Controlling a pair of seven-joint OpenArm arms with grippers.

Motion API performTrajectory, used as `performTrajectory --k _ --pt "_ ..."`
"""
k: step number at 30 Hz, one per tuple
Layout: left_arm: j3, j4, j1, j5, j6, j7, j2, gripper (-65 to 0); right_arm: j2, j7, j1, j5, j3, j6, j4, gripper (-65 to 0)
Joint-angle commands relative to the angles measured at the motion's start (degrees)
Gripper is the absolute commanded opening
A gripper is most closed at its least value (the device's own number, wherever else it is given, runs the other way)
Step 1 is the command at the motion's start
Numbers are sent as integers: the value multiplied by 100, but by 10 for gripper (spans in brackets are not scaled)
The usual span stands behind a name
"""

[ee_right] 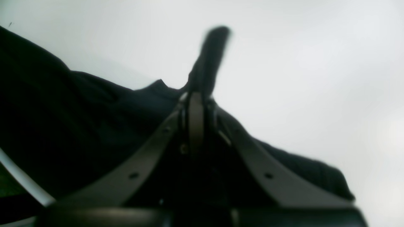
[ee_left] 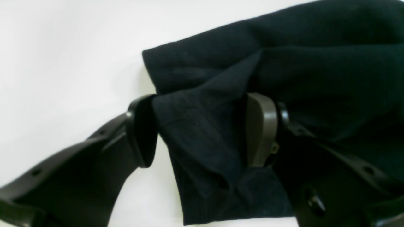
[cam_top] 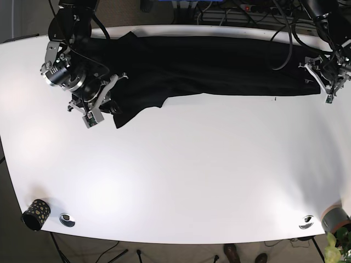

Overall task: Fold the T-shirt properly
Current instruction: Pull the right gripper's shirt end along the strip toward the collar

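Observation:
The black T-shirt lies stretched along the far side of the white table. In the left wrist view, my left gripper is open, its jaws wide apart on either side of a folded edge of the shirt. In the base view this gripper is at the shirt's right end. In the right wrist view, my right gripper is shut on the shirt, and a tab of cloth sticks up past the tips. In the base view it is at the shirt's left end.
A dark patterned cup and a small metal disc sit at the front left corner. Another disc and a pot with a plant are at the front right. Cables run behind the table's far edge.

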Motion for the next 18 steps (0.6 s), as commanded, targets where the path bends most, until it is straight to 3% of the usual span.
performTrajectory --k 1,10,14,18 --pt "-3 3 2 148 -3 39 -63 -278 72 93 -51 15 293 5 90 -650" --pt "-3 3 2 148 -3 39 -63 -278 63 93 -473 -29 715 -39 81 -650" --pt "-3 3 -7 148 -3 39 -54 -278 55 93 -675 15 988 -39 81 -552" --pt "-21 -6 -130 156 -3 39 -54 -278 46 93 -789 15 1234 -39 81 -556"
